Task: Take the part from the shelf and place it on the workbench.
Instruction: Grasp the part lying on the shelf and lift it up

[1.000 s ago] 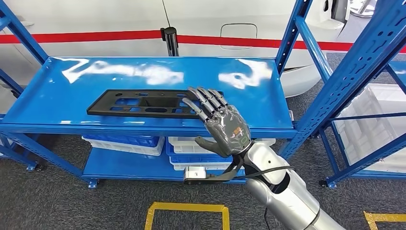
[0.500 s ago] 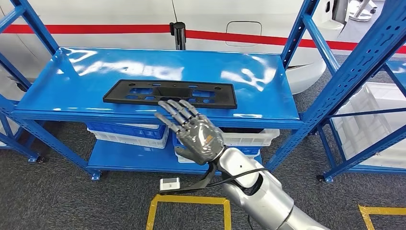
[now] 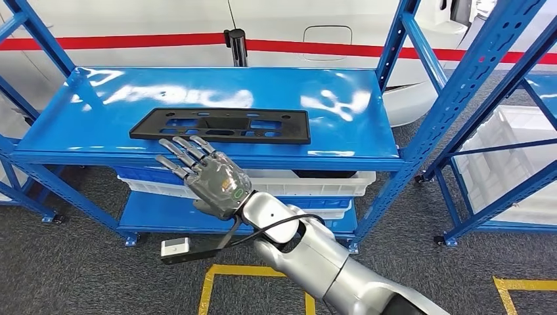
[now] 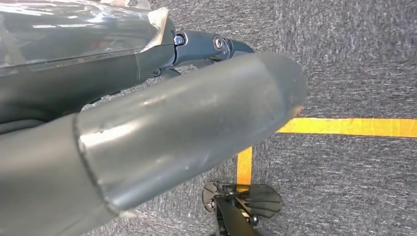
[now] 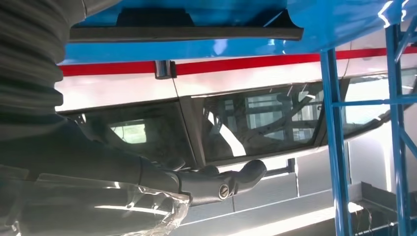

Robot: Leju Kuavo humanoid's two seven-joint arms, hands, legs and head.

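The black part [image 3: 221, 126] is lying flat on the top board of the blue shelf [image 3: 355, 108], its long side running along the front edge, a little toward nine o'clock of the board's middle. The right hand [image 3: 209, 176] is hanging just in front of the shelf's front lip, at six o'clock of the part, with its fingers [image 3: 178, 152] spread apart and pointing toward ten o'clock. It is grasping nothing; the fingertips are reaching up close to the part's near edge, but whether they are touching it cannot be told. From the right wrist, the part [image 5: 184, 32] is showing as a dark strip against the blue board, with the hand's thumb [image 5: 236, 181] standing free of it. The left hand [image 4: 147, 142] is hanging over grey carpet and a yellow floor line [image 4: 349, 127]; it is released. White bins [image 3: 328, 187] are sitting on the lower board.
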